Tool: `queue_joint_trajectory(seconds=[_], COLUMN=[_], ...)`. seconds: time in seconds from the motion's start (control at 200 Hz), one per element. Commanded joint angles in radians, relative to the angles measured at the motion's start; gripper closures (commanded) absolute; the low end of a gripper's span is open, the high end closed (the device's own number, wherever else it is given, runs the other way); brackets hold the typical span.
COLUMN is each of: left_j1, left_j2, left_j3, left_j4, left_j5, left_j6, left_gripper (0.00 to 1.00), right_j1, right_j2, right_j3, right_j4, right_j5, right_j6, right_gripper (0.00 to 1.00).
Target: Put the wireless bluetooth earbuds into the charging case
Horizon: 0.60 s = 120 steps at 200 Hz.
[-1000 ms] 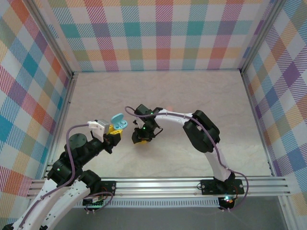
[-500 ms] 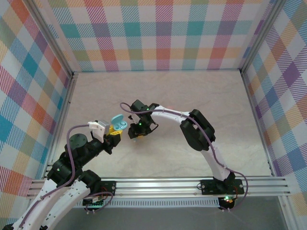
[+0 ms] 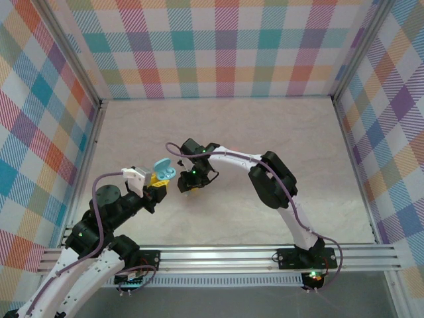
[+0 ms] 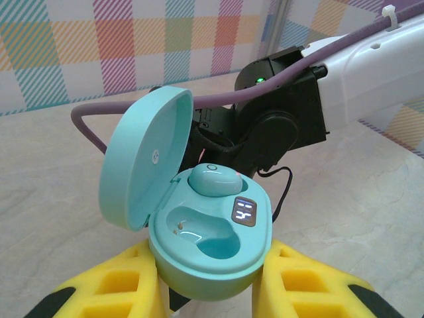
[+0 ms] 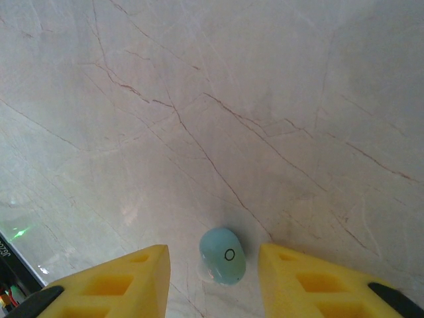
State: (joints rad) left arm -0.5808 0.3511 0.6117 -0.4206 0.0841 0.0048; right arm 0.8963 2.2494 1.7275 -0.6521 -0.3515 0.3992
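Observation:
My left gripper [image 4: 211,286] is shut on a light blue oval charging case [image 4: 212,248], its yellow pads pressed on both sides. The lid [image 4: 142,159] stands open to the left. One light blue earbud [image 4: 213,179] sits in the far slot; the near slot is bare, and a small display reads beside it. From above, the case [image 3: 163,169] hangs well above the table, with my right gripper [image 3: 188,185] just to its right. A second light blue earbud [image 5: 223,256] lies on the marble table between the spread fingers of my open right gripper [image 5: 213,281], touching neither.
The right arm's black wrist [image 4: 278,126] and purple cable [image 4: 89,119] sit close behind the open case. Plaid walls [image 3: 218,46] and aluminium frame rails [image 3: 225,255] enclose the marble tabletop [image 3: 265,126].
My right gripper has shifted left, closer to the held case, and then stopped. The left arm and the case have stayed where they were.

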Motion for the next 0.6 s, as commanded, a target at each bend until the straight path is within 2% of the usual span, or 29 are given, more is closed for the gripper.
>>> queue_joint_trajectory(seconds=[0.0,0.345,0.595], left_j1=[0.001,0.001,0.001], left_j2=[-0.003,-0.006,-0.017], left_j3=[0.025,0.021,0.014], left_j4=[0.002,-0.001,-0.006], left_j5=[-0.001,-0.010,-0.002], left_j6=[0.006,0.009,-0.002], left_gripper=[0.81,0.81,0.81], right_j1=[0.003,0.045,0.052], right_j2=[-0.013,0.040,0.045], right_j3=[-0.014,0.053,0.071], right_j4=[-0.016,-0.147,-0.159], right_j5=[-0.001,0.103,0.125], right_j6=[-0.008,-0.062,-0.062], right_gripper=[0.60,0.62,0.62])
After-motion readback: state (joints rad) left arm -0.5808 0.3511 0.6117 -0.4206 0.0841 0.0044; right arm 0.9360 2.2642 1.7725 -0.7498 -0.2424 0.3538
